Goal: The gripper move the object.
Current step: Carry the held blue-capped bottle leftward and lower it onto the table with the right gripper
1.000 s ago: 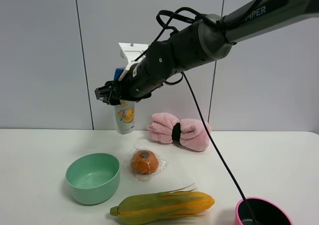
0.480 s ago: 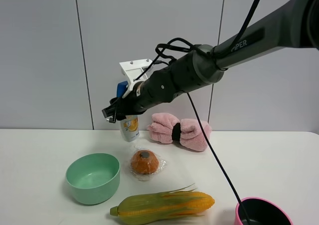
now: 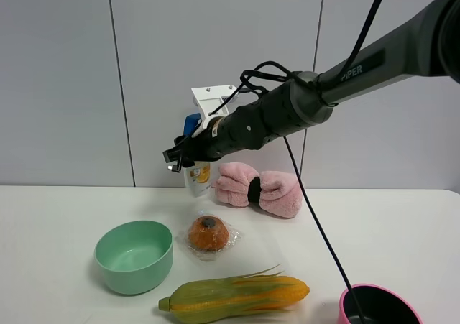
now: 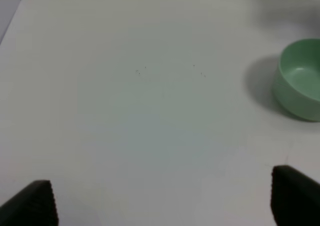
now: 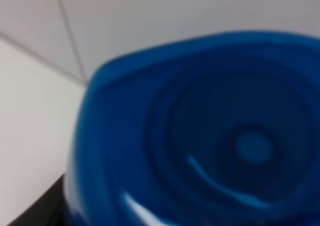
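Note:
My right gripper [image 3: 179,158], black with a white bracket on top, reaches across from the right and is shut on the white shampoo bottle [image 3: 199,174]. The bottle hangs upright near the back wall, its base just above the table's far edge, behind the wrapped orange item. Its blue cap [image 3: 191,123] sits behind the gripper body. In the right wrist view the blurred blue cap [image 5: 200,136] fills the frame. My left gripper [image 4: 165,203] is open and empty over bare table; only its two black fingertips [image 4: 32,203] show.
A green bowl [image 3: 134,256] stands front left, also in the left wrist view [image 4: 300,80]. A wrapped orange round item [image 3: 209,233] lies mid-table, a corn cob [image 3: 233,293] in front of it, a pink towel [image 3: 259,187] at the back, a pink pot [image 3: 377,306] front right.
My right gripper has carried the bottle to the right along the back wall, towards the pink towel. The other things have not moved.

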### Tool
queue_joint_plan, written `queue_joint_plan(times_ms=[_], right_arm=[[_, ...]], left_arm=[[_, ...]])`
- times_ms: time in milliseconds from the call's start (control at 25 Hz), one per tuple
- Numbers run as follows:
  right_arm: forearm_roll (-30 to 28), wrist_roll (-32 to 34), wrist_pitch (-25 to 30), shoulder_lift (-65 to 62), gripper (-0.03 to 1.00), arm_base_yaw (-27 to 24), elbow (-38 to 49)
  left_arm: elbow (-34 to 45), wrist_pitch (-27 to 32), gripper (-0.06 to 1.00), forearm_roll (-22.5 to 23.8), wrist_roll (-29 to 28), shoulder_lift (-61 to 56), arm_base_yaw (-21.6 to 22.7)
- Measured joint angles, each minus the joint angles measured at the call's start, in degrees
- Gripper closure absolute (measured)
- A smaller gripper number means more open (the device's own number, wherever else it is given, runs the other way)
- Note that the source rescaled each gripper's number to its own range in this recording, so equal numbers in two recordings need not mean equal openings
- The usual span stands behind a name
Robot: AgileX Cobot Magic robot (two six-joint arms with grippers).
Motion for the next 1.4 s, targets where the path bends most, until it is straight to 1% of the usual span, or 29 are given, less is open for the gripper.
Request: queue_joint_plan(times_ms=[120, 240, 440, 560, 880, 1400], right_arm=[[0.0, 0.0, -3.2, 1.38, 0.96, -0.07, 0.0], [0.25, 0.0, -3.38, 2.61, 0.96, -0.07, 0.0], [4.6, 0.0, -3.91, 4.07, 0.96, -0.07, 0.0], [5.83, 0.0, -3.97, 4.46, 0.96, -0.07, 0.0], [5.96, 0.0, -3.02, 4.46, 0.97, -0.07, 0.0], [5.96, 0.0, -3.02, 4.46, 0.97, -0.07, 0.0]], left_arm=[[0.0, 0.0, -0.06, 0.0, 0.0, 0.0, 0.0], [0.0, 0.0, -0.06, 0.0, 0.0, 0.0, 0.0], [0.0, 0.0, -0.06, 0.0, 0.0, 0.0, 0.0], [0.0, 0.0, -0.06, 0.0, 0.0, 0.0, 0.0], [0.0, 0.0, -0.06, 0.0, 0.0, 0.0, 0.0], [0.0, 0.0, -0.06, 0.0, 0.0, 0.0, 0.0]])
